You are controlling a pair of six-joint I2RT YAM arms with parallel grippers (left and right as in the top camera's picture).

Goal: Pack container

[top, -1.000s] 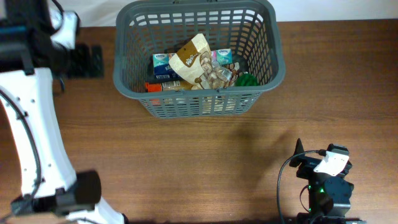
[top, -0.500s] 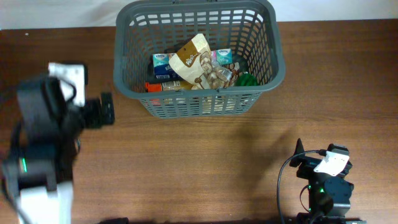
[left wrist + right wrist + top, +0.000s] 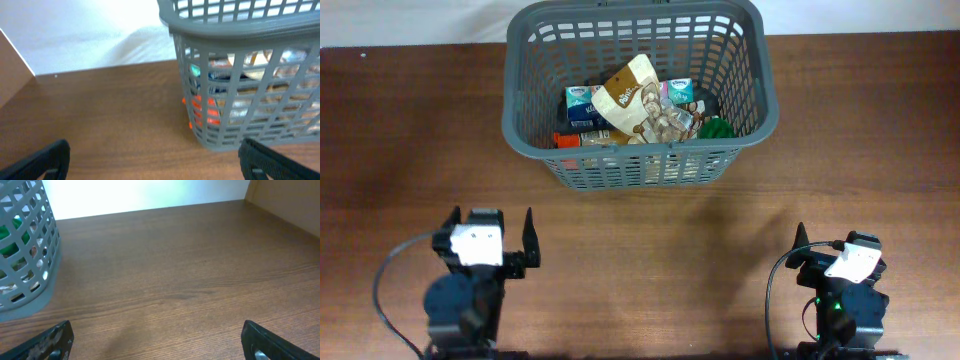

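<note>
- Container (image 3: 640,168): one dark grey lattice basket, upright at the far middle of the table (image 3: 650,270), its back rim right at the table's far edge. It is well apart from both arms.
- Contents, as far as I can make out from overhead: a tan snack pouch (image 3: 632,95) lying tilted on top, a blue-and-white pack (image 3: 583,105) at its left, a teal pack (image 3: 680,92) at its right, a green item (image 3: 717,127) in the front right corner, and an orange-ended item (image 3: 567,140) against the front wall (labels too small for me to read).
- Left gripper (image 3: 491,214): at the near left of the table, jaws spread wide, nothing between them. Its wrist camera looks at the basket's front left corner, with orange showing through the slots.
- Right gripper (image 3: 157,345): at the near right of the table, jaws likewise wide apart and holding nothing, with only bare wood between its fingers (image 3: 50,340). The basket's corner sits at the left edge of its view.
</note>
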